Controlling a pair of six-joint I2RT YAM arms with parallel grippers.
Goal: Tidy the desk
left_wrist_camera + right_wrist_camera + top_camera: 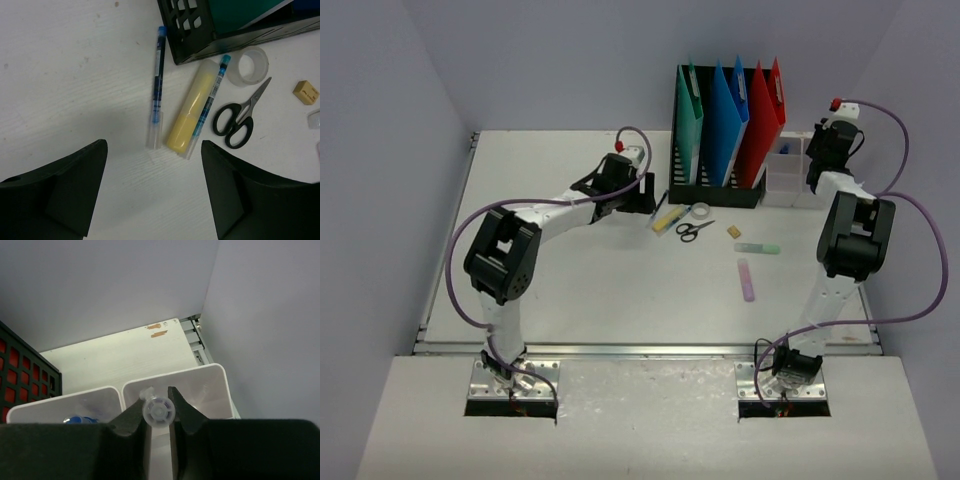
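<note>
Clear pen (pixel 159 412) pinched in our right gripper (pixel 159 406) sits over the compartment box (pixel 212 390) at the back right of the desk (pixel 590 280), so we release it from up here; left gripper (pixel 154 147) hangs wide above the blue pen (pixel 158 85).

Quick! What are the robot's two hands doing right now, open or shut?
Left hand: open, holding nothing.
Right hand: closed on a small clear plastic thing; I can't tell what it is.
</note>
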